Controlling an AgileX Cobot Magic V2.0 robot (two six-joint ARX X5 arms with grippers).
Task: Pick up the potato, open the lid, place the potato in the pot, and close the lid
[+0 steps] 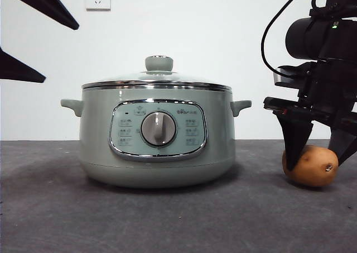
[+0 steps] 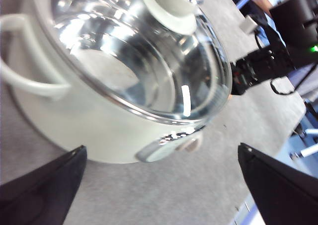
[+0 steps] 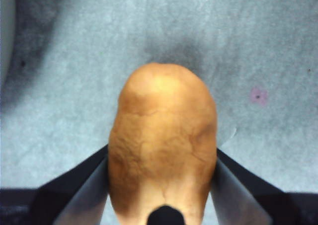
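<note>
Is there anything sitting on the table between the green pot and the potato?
No: the front view shows bare table between pot and potato.

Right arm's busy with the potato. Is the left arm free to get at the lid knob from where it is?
Probably yes. The left gripper hangs open to the left of the pot, and nothing sits over the lid or its knob. The right gripper is down at the potato, off to the side.

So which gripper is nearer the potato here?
Right. The right gripper straddles the potato, one jaw against each side. The left gripper hangs open to the left of the pot, well away.
</note>
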